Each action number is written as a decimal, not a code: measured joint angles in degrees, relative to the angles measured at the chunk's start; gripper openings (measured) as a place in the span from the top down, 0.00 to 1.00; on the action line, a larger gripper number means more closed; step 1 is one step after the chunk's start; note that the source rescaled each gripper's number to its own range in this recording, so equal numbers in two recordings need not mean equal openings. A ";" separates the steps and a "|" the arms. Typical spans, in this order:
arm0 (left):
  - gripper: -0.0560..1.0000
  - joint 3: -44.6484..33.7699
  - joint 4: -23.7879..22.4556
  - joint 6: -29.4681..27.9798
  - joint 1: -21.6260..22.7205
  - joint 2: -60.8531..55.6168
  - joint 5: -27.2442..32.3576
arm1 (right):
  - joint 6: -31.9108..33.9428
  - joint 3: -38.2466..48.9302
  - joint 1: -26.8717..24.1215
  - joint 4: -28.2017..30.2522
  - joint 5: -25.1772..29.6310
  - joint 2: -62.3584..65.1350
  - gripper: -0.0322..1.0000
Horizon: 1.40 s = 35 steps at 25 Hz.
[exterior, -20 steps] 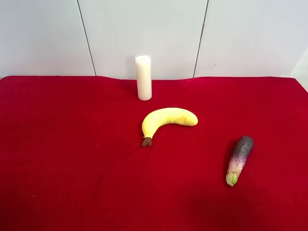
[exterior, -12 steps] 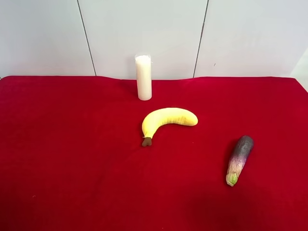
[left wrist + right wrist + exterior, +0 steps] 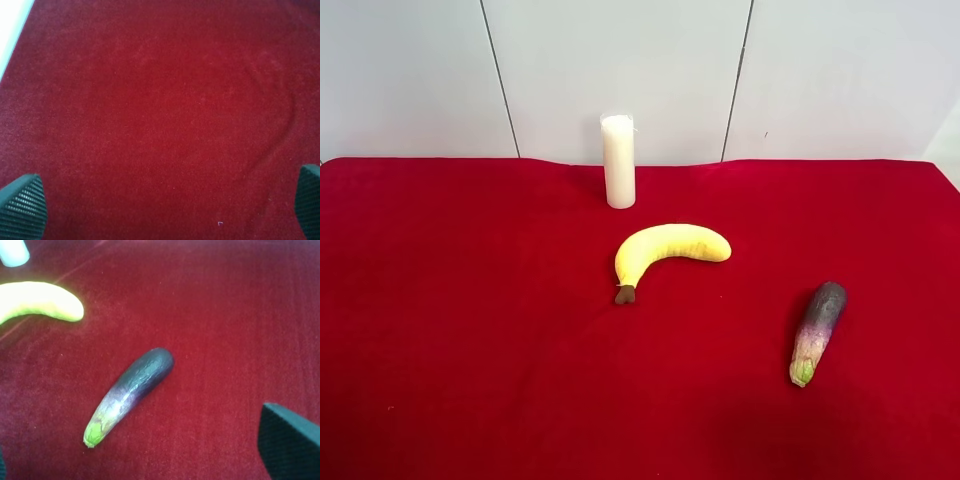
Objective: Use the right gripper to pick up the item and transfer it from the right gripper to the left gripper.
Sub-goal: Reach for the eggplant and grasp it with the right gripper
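A red velvety cloth (image 3: 470, 330) covers the whole table, its back edge meeting a white panelled wall (image 3: 620, 60) with thin dark seams. A candle (image 3: 618, 160) stands upright near that back edge. The banana (image 3: 665, 248) lies in front of it, apart. The eggplant (image 3: 817, 332) lies flat on the cloth towards the exterior view's right, well apart from the banana, green stem end to the front, touched by nothing. The widest open stretch of cloth is at that view's left. The right gripper (image 3: 135, 450) hangs raised short of the eggplant, jaws spread wide, holding nothing. The left gripper (image 3: 165, 205) is likewise wide open over plain cloth, nothing held. In one corner of its view a pale strip (image 3: 9, 35) shows past the cloth's edge.
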<state>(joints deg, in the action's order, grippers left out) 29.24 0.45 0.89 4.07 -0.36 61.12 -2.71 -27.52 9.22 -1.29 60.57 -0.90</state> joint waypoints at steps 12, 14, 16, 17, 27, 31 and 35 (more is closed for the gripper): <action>0.00 0.00 0.00 0.00 0.00 0.00 0.00 | -0.16 -3.21 0.00 -0.39 -0.02 -11.53 0.00; 0.00 0.00 0.00 0.00 0.00 0.00 0.00 | -0.71 -5.76 0.00 -0.33 -0.02 -14.11 0.00; 0.00 0.00 0.05 0.00 0.00 0.00 0.00 | -2.17 -8.58 0.00 -0.28 -0.02 -17.27 0.00; 0.00 0.00 0.05 0.00 0.00 0.00 0.00 | -3.33 -9.92 0.00 -0.28 -0.08 -18.74 0.00; 0.00 0.00 0.05 0.00 0.00 0.00 0.00 | -17.37 -18.10 2.80 0.69 -0.82 -38.74 0.00; 0.00 0.00 0.05 0.00 0.00 0.00 0.00 | -24.72 -19.62 4.64 2.57 -1.39 -47.44 0.00; 0.00 0.00 0.05 0.00 0.00 0.00 0.00 | -33.16 -19.67 5.57 4.09 -2.32 -54.97 0.00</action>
<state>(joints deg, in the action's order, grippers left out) 29.24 0.50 0.89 4.07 -0.36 61.12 -35.87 -47.19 14.78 2.80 58.25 -55.87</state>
